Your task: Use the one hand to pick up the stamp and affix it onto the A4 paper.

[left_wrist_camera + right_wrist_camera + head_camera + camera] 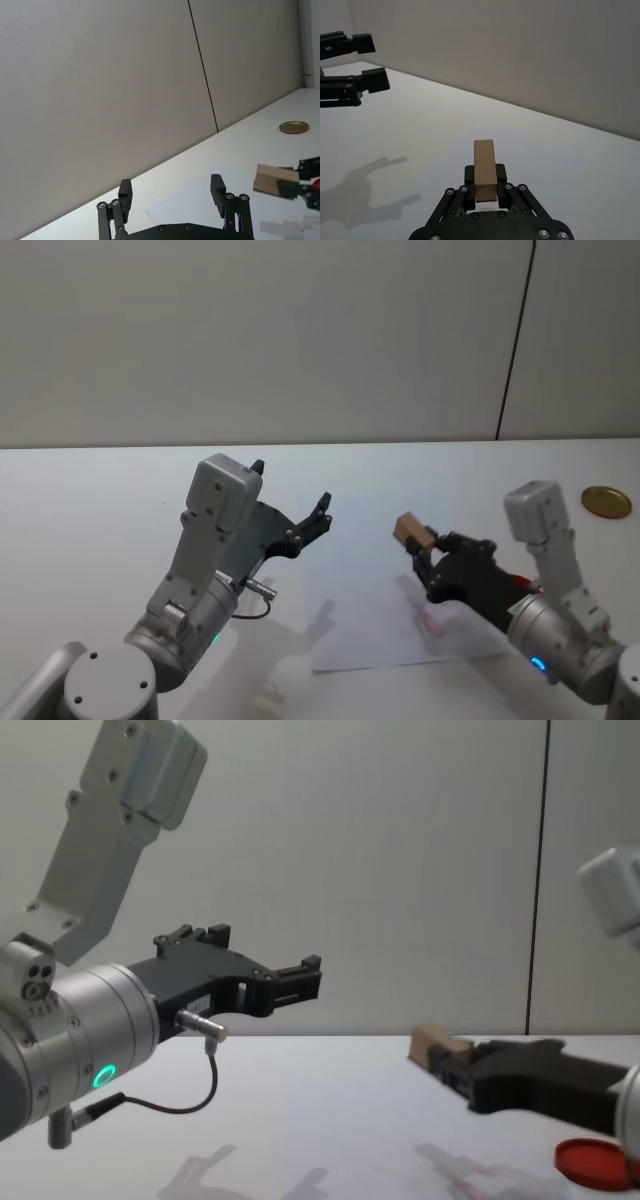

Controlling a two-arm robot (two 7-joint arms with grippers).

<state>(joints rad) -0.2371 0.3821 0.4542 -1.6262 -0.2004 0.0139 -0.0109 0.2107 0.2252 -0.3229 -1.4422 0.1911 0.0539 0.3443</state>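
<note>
Aloft, the right claw (421, 543) grips 1 stamp (410, 529) over 1 paper sheet (370, 632); the left claw (291, 487) hangs released.

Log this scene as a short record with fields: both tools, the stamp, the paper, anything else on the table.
right tool: shut on the stamp, raised off the table
stamp: tan wooden block, in the air above the A4 paper
left tool: open, empty, raised
A4 paper: flat on the table, faint red marks
other: gold disc, far right of table
</note>
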